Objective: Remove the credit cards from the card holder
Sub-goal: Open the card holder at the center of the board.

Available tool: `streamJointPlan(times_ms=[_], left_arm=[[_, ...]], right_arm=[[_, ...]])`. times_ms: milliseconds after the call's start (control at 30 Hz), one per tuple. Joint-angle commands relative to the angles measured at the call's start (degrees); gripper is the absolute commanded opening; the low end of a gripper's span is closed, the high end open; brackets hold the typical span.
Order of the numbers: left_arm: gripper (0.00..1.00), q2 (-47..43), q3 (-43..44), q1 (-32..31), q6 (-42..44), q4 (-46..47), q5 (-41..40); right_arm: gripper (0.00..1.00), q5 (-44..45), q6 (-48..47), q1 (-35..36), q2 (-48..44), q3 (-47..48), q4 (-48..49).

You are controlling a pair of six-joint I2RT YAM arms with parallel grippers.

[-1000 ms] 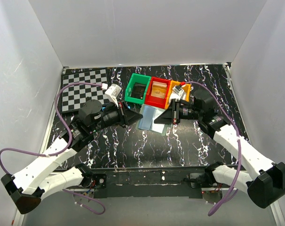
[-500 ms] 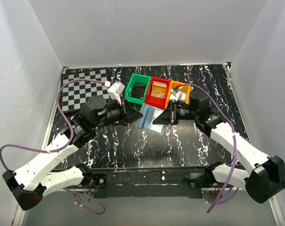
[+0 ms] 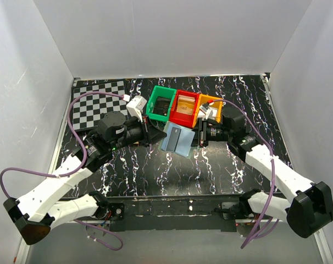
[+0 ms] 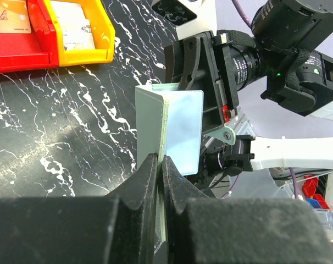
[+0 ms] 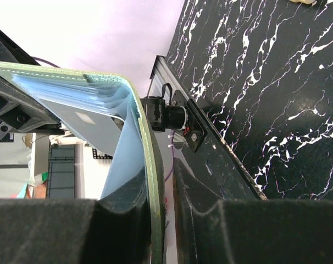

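Observation:
The card holder (image 3: 177, 138) hangs open above the table between my two grippers, its pale-blue panels facing up. My left gripper (image 3: 154, 135) is shut on its left edge; in the left wrist view the fingers (image 4: 160, 160) pinch the grey-green cover below a pale-blue panel (image 4: 183, 129). My right gripper (image 3: 199, 135) holds the right flap; in the right wrist view the jaws (image 5: 165, 165) straddle the green cover (image 5: 153, 181), with layered blue pockets (image 5: 78, 93) fanned out to the left. A dark credit card shows in the holder.
Green (image 3: 161, 103), red (image 3: 183, 106) and orange (image 3: 206, 104) bins stand in a row just behind the holder. Flat cards lie in the red bin (image 4: 10, 22) and the orange bin (image 4: 73, 30). A checkerboard (image 3: 98, 104) lies at the back left. White walls enclose the table.
The right gripper has moved down a little, and the holder now hangs more folded, in a V. The left gripper has shifted slightly right and kept its grip.

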Motion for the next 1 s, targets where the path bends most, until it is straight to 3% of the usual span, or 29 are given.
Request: streamJointPlan(times_ms=[0,133,467,967], left_arm=[[0.0,-2.4,1.1,-0.1,0.5,1.9,-1.4],[0.0,-3.4,-0.1,-0.1,0.3,2.3,-2.3],[0.0,-5.6,-3.6,0.0,-1.6,4.4,-3.7],[0.0,-10.0,-8.7,0.0,-3.6,12.1,-2.2]], right_arm=[[0.29,-0.7,0.3,-0.6,-2.5,0.0,2.2],[0.41,-1.1,0.1,-1.1,-3.7,0.3,1.1],[0.45,-3.2,2.9,-3.9,-6.7,-1.1,3.5],[0.52,-8.3,18.7,-6.2,-7.0,-7.4,28.4]])
